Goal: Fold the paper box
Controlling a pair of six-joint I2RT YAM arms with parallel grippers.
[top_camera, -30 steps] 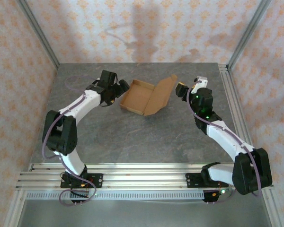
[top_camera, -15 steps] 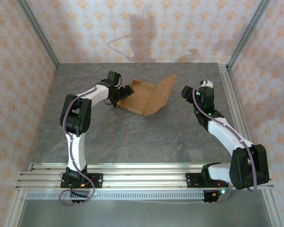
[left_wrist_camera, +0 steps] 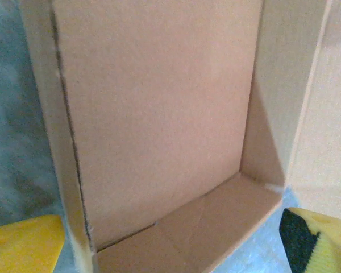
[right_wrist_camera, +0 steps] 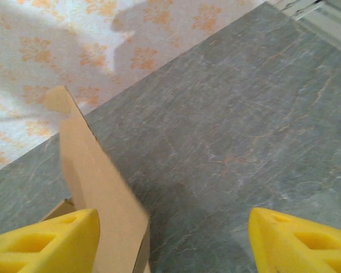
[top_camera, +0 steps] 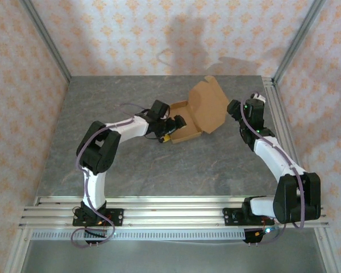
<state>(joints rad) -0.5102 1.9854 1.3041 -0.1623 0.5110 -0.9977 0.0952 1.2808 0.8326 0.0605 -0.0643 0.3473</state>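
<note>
Done: the box [top_camera: 200, 111] sits at the table's [top_camera: 159, 165] far middle, tray [left_wrist_camera: 159, 114] walls up (lid [top_camera: 210, 105] raised, not shut).
To do: I judge the lid needs closing and tucking.
Left gripper [top_camera: 173, 124]: spread wide, straddling the tray, holding nothing.
Right gripper [top_camera: 234, 109]: wide open beside the lid's back, gripping nothing.

The plain brown corrugated cardboard box [top_camera: 187, 132] sits toward the back middle of the grey stone-patterned table [top_camera: 159, 170]. Its lid panel [top_camera: 209, 103] stands steeply raised and walls the tray off from the right. The left gripper [top_camera: 174, 124], fingers spread, blocks the tray's left side. The right gripper [top_camera: 234, 109], fingers wide apart, fills the narrow lane between the lid and the aluminium side rail [top_camera: 281, 122]. The table's near half and left side lie open, as does a strip before the patterned back wall [top_camera: 131, 34].
</note>
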